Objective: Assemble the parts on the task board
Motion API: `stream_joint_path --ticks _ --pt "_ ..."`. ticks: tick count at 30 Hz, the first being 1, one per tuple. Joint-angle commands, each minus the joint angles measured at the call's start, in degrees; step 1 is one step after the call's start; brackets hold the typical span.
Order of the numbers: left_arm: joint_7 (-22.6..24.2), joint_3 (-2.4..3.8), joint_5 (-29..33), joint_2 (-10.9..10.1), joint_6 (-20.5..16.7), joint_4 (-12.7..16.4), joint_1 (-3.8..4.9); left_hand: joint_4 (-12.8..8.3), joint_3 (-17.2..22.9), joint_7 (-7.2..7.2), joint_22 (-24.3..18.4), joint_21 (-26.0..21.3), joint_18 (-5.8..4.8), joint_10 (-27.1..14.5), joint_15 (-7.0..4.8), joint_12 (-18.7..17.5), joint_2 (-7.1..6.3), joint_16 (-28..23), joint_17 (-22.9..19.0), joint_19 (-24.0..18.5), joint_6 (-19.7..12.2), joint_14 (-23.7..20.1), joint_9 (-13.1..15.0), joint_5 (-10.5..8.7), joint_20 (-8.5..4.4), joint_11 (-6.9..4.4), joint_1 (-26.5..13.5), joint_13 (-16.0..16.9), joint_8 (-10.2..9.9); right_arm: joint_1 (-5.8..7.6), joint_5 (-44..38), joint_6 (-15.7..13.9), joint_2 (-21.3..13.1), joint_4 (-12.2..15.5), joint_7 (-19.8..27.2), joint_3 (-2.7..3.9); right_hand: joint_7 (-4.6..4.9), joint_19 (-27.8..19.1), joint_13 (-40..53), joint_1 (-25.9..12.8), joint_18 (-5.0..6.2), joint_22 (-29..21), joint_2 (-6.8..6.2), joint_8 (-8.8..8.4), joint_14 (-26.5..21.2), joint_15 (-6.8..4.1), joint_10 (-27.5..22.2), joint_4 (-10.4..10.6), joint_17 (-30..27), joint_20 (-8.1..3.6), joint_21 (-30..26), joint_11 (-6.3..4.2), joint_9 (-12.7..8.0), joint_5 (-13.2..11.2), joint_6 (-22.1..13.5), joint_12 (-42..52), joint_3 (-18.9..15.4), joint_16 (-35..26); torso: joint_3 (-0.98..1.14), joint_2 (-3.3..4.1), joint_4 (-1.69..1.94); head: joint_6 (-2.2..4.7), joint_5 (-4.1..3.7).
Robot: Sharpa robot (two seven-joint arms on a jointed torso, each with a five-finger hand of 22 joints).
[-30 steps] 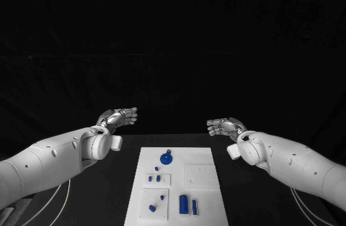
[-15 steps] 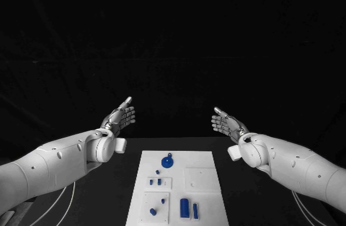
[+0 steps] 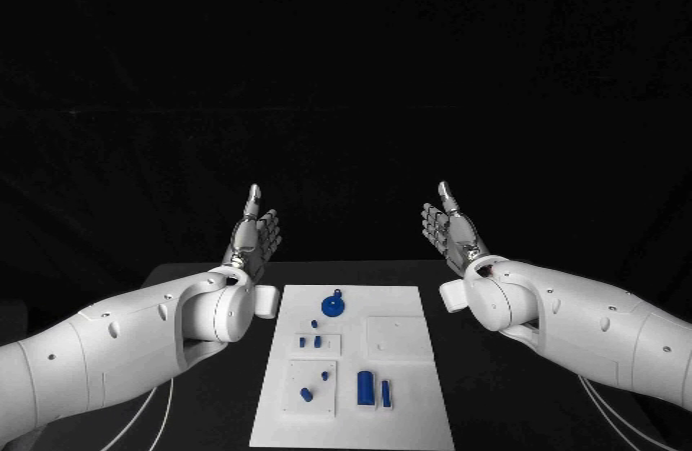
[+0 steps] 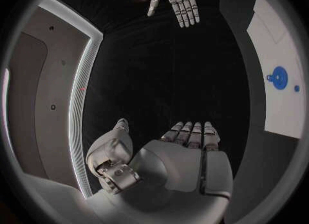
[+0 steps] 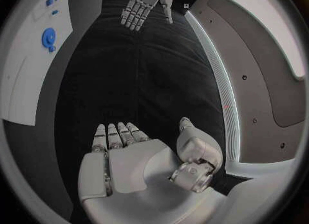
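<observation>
The white task board (image 3: 401,371) lies in the middle of the black table. On it are a round blue disc with a small tab (image 3: 335,306), two little blue pegs (image 3: 309,342), a blue bit (image 3: 306,394) and two upright blue bars (image 3: 375,389). My left hand (image 3: 254,236) is raised beyond the board's far left corner, flat and open, fingers straight and pointing away. My right hand (image 3: 454,233) mirrors it past the far right corner, also flat and empty. The disc (image 4: 278,75) and board (image 4: 283,110) appear in the left wrist view, and the disc (image 5: 48,37) in the right wrist view.
White cables (image 3: 152,421) run along the table by my left arm and others (image 3: 613,411) by my right arm. Black table surface (image 3: 490,391) lies on both sides of the board.
Both hands have gone from curled fingers to fully straightened, flat palms and have lifted a little. The camera has shifted, so the board sits higher in the picture.
</observation>
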Motion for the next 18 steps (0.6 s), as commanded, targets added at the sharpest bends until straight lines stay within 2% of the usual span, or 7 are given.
stream_joint_path --ticks 1,4,8,13,18 --pt "5.0 0.92 -2.0 -1.2 -11.2 4.8 -1.58 0.2 -1.2 -0.2 -5.3 -1.1 -0.45 -1.9 -0.31 -0.4 0.11 -0.7 -0.8 -1.2 -1.5 -1.5 -0.9 -0.35 0.01 -0.18 -2.1 -0.3 -0.6 -0.79 5.2 -11.6 -1.8 5.8 6.4 -0.22 -0.07 -0.4 -0.2 -0.4 -0.8 -0.5 0.03 -0.26 -0.4 -0.05 -0.5 0.1 -0.3 -0.08 -0.2 -0.1 -0.3 -0.2 -0.5 -0.3 -0.3 -0.3 -0.06 -0.43 -0.03 -0.22 0.0" --pt "5.9 1.67 -2.4 -2.1 -14.0 8.1 -2.83 0.2 -1.2 -0.2 -5.3 -1.1 -0.45 -1.9 -0.31 -0.4 0.11 -0.7 -0.8 -1.2 -1.5 -1.5 -0.9 -0.35 0.01 -0.18 -2.1 -0.3 -0.6 -1.42 6.9 -15.6 -3.4 10.6 8.2 -0.42 -0.07 -0.4 -0.2 -0.4 -0.8 -0.5 0.03 -0.26 -0.4 -0.05 -0.5 0.1 -0.3 -0.08 -0.2 -0.1 -0.3 -0.2 -0.5 -0.3 -0.3 -0.3 -0.06 -0.43 -0.03 -0.22 0.0" --pt "6.8 2.37 -2.7 -2.9 -16.6 11.1 -4.0 0.2 -1.2 -0.2 -5.3 -1.1 -0.45 -1.9 -0.31 -0.4 0.11 -0.7 -0.8 -1.2 -1.5 -1.5 -0.9 -0.35 0.01 -0.18 -2.1 -0.3 -0.6 -2.11 8.7 -20.0 -5.2 16.0 10.2 -0.65 -0.07 -0.4 -0.2 -0.4 -0.8 -0.5 0.03 -0.26 -0.4 -0.05 -0.5 0.1 -0.3 -0.08 -0.2 -0.1 -0.3 -0.2 -0.5 -0.3 -0.3 -0.3 -0.06 -0.43 -0.03 -0.22 0.0" --pt "7.0 2.55 -2.8 -3.1 -17.2 11.9 -4.3 0.2 -1.2 -0.2 -5.3 -1.1 -0.45 -1.9 -0.31 -0.4 0.11 -0.7 -0.8 -1.2 -1.5 -1.5 -0.9 -0.35 0.01 -0.18 -2.1 -0.3 -0.6 -2.51 9.8 -22.6 -6.2 19.1 11.4 -0.78 -0.07 -0.4 -0.2 -0.4 -0.8 -0.5 0.03 -0.26 -0.4 -0.05 -0.5 0.1 -0.3 -0.08 -0.2 -0.1 -0.3 -0.2 -0.5 -0.3 -0.3 -0.3 -0.06 -0.43 -0.03 -0.22 0.0" --pt "7.0 2.55 -2.8 -3.1 -17.2 11.9 -4.3 0.2 -1.2 -0.2 -5.3 -1.1 -0.45 -1.9 -0.31 -0.4 0.11 -0.7 -0.8 -1.2 -1.5 -1.5 -0.9 -0.35 0.01 -0.18 -2.1 -0.3 -0.6 -2.62 10.1 -23.3 -6.5 19.9 11.7 -0.82 -0.07 -0.4 -0.2 -0.4 -0.8 -0.5 0.03 -0.26 -0.4 -0.05 -0.5 0.1 -0.3 -0.08 -0.2 -0.1 -0.3 -0.2 -0.5 -0.3 -0.3 -0.3 -0.06 -0.43 -0.03 -0.22 0.0"
